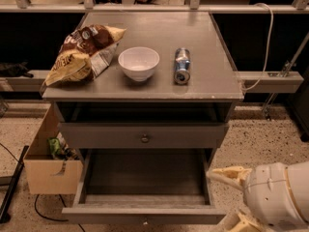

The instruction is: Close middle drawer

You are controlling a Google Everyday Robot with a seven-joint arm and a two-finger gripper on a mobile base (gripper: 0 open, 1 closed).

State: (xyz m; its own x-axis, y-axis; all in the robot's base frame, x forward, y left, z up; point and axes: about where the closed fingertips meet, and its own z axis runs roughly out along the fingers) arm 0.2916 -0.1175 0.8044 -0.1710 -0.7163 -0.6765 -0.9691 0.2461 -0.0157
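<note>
1. Grey cabinet, flat grey tabletop point(203, 86) carrying three things.
2. Chip bag point(82, 56), brown and yellow, crumpled, lies along the left edge and reaches toward the front-left corner.
3. White bowl point(138, 63) stands upright near the middle, closer to the front edge. It is just beside the bag; whether they touch, cannot tell.
4. Can point(181, 65) lies on its side between the bowl and the right edge, one end facing the front edge, apart from the bowl.
5. Upper drawer point(106, 135), with a taller front and a round knob, sits just below the front edge.
6. Middle drawer point(111, 215) stands far out past the front edge. Its interior is open to view and bare, and its low front is at the bottom of the view with a small central knob.
7. End effector point(219, 199) sits low, below and forward of the front-right corner, just beside the middle drawer's right front corner. Its cream fingers are spread apart with nothing between them. Contact with the drawer: cannot tell.
8. Cardboard box point(48, 170) sits on the speckled floor below the left edge, holding something green.
9. Pale cable point(267, 37) hangs past the right edge.
</note>
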